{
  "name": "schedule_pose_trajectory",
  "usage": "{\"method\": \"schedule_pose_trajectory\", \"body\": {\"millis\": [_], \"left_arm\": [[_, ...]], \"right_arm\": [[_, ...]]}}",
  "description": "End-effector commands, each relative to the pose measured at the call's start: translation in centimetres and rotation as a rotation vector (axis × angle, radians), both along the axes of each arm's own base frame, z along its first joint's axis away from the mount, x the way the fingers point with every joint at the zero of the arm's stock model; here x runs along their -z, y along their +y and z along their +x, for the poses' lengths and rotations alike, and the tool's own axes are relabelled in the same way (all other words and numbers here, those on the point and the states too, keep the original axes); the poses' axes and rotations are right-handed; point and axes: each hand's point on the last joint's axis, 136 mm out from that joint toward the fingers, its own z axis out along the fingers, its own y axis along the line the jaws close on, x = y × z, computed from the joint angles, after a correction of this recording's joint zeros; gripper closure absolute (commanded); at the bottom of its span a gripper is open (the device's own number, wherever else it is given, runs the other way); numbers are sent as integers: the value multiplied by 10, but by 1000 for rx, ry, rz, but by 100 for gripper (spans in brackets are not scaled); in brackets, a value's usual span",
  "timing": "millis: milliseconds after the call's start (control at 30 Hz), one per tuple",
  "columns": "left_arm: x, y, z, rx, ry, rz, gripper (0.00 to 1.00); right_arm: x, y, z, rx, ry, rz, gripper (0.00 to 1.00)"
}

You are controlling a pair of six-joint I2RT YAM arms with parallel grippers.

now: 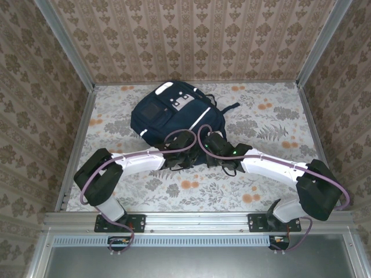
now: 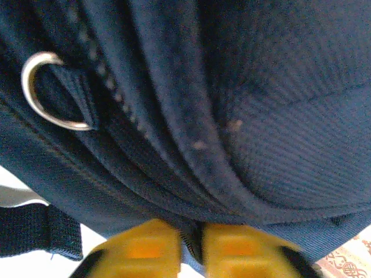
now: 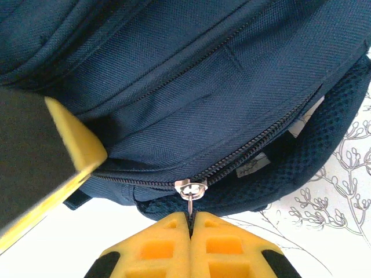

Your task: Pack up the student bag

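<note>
The student bag (image 1: 174, 116) lies near the table's (image 1: 261, 191) far edge. The right gripper (image 3: 190, 231) is clamped on its zipper pull (image 3: 190, 200), and the left gripper (image 2: 194, 246) pinches the bag's fabric. This looks like the zipper step; next comes a steady pull along the track.

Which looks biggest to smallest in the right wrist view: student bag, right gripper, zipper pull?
1. student bag
2. right gripper, though it is inflated by sitting close to the lens
3. zipper pull, pinched in that gripper
</note>
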Motion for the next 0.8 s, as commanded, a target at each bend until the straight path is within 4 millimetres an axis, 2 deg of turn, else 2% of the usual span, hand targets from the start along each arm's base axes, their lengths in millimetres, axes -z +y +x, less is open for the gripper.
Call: {"method": "schedule_pose_trajectory", "body": {"millis": [0, 200, 333, 500, 667, 767], "left_arm": [[1, 16, 7, -88, -8, 48, 100], [-7, 60, -1, -140, -29, 123, 100], [-17, 98, -8, -172, -56, 189, 100], [-20, 153, -22, -218, -50, 257, 100], [-16, 208, -32, -265, -21, 273, 100], [-17, 233, -30, -255, -22, 268, 100]], "right_arm": [[8, -6, -8, -18, 35, -31, 100], [6, -21, -3, 2, 23, -82, 100], [3, -33, 0, 27, 20, -107, 100], [4, -43, 5, 62, 27, -120, 100], [4, -35, 14, 56, 29, -112, 100], [5, -20, 17, 18, 45, -80, 100]]}}
